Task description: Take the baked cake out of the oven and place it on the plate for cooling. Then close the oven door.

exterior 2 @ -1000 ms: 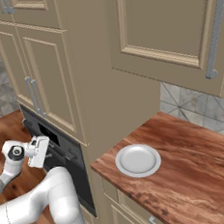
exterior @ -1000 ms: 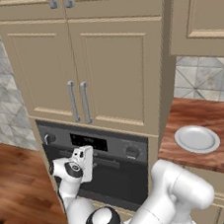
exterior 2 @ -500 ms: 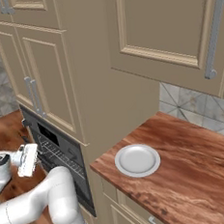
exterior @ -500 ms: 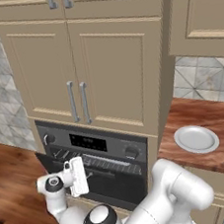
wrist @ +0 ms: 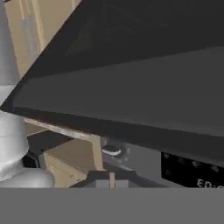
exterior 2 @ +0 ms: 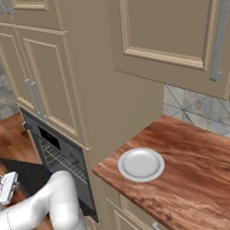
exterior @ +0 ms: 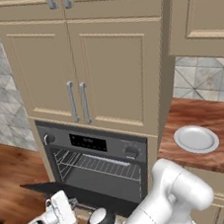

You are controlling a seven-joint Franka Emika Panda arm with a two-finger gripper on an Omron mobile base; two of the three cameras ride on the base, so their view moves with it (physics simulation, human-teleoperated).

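Oven (exterior: pixel 97 160) under the beige cabinets (exterior: pixel 81 68) is standing open, its wire racks (exterior: pixel 90 162) showing inside the dark cavity, while the cake cannot be made out among them. Its door (exterior: pixel 77 195) is dropped only partway down, still slanting, a dark flat panel jutting out over the wood floor (exterior: pixel 12 171). The arm is bending low from the base, its white forearm sweeping down and out to the left, with the hand (exterior: pixel 61 213) sitting just at the front edge of the lowered door. In the right base view the same hand (exterior 2: pixel 5 188) is reaching out at the far left, beside the door (exterior 2: pixel 23 173). From the hand's own camera, the door (wrist: pixel 131 83) is looming close and tilted, with the display (wrist: pixel 192 170) and a knob (wrist: pixel 113 151) beyond. The jaws are pressed together, and whether they are pinching anything cannot be told. Off to the right, the plate (exterior: pixel 196 139) is resting bare on the wooden counter (exterior: pixel 223 150).
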